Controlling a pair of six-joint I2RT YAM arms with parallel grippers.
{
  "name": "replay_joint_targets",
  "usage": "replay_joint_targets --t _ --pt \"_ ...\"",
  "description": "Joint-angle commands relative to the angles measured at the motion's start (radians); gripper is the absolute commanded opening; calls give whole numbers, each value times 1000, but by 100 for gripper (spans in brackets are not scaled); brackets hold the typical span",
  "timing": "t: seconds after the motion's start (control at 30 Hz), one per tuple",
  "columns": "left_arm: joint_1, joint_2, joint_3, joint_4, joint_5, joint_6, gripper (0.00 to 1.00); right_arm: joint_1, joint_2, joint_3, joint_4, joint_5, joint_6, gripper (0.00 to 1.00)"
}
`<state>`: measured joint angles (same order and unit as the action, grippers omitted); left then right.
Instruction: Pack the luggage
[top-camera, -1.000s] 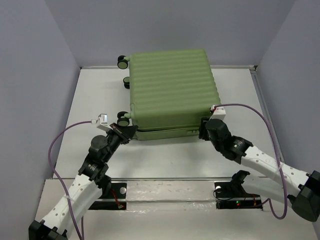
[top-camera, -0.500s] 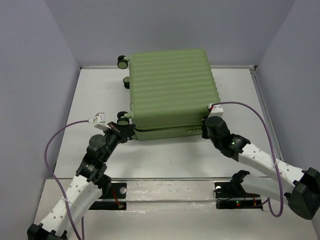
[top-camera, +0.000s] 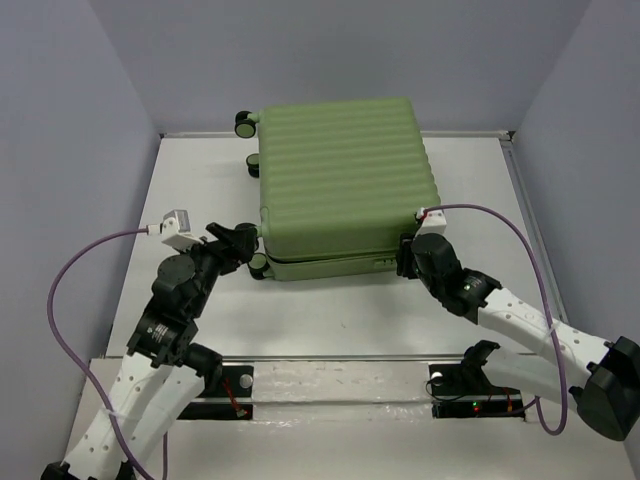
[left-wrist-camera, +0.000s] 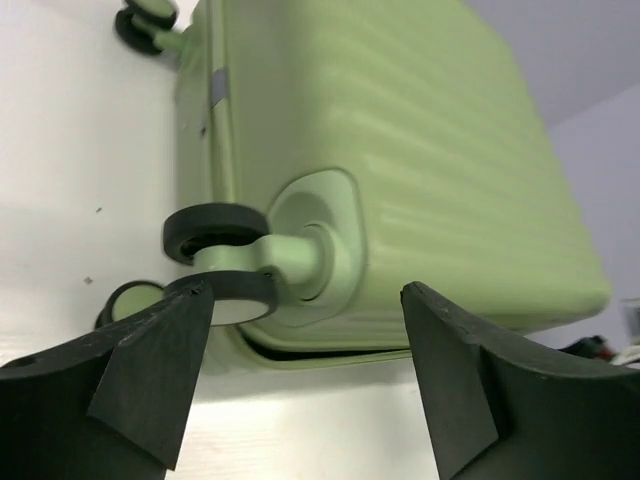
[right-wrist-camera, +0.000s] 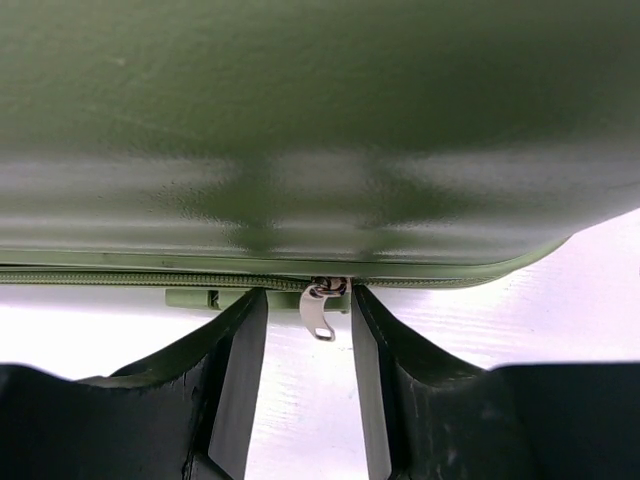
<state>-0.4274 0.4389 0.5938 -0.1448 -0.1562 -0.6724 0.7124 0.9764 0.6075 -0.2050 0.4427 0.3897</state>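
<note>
The luggage (top-camera: 340, 180) is a pale green ribbed suitcase lying flat and closed on the table, wheels to the left. My left gripper (top-camera: 243, 243) is open at its front-left corner. In the left wrist view the shell (left-wrist-camera: 400, 150) fills the frame, and a black wheel (left-wrist-camera: 215, 232) on its green caster sits just beyond my left gripper (left-wrist-camera: 305, 300), close to one fingertip. My right gripper (top-camera: 405, 258) is at the front-right corner. Its jaws (right-wrist-camera: 305, 300) stand apart either side of the silver zipper pull (right-wrist-camera: 318, 312), which hangs free below the shell (right-wrist-camera: 320, 120).
The white table (top-camera: 200, 190) is boxed in by grey walls on the left, right and back. Two more black wheels (top-camera: 243, 124) stick out at the suitcase's far left. A metal rail (top-camera: 340, 375) runs along the near edge, and purple cables (top-camera: 60, 300) loop beside both arms.
My left gripper has opened wide and pulled back to the left from the front-left wheel, its wrist turned outward. My right gripper stays at the front-right corner, its jaws closing in and then parting again.
</note>
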Motion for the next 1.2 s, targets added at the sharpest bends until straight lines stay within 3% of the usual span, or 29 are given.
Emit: replay_joint_targets --t 0.0,0.17,0.33,0.4,0.5,0.7,0.87,1.0,1.17 --pt "48 101 -5 -32 62 48 92 -7 11 0 59 -52 6 45" --pt "134 178 6 57 222 62 93 -7 18 3 36 -62 8 46" --pt "177 228 8 106 308 73 86 -7 62 31 27 -62 5 47" --pt "180 241 3 125 332 71 81 -7 85 37 13 -41 23 40" --pt "182 239 -18 132 353 74 65 -7 74 32 12 -18 37 33" --pt "182 245 -37 139 388 79 56 -7 64 25 13 -10 43 7" --pt "182 274 -57 206 434 66 49 -7 65 21 64 -84 8 7" --pt "182 322 -72 275 483 47 37 31 59 12 165 -226 -2 7" --pt "142 374 -45 350 520 13 7 241 146 40 355 -280 11 7"
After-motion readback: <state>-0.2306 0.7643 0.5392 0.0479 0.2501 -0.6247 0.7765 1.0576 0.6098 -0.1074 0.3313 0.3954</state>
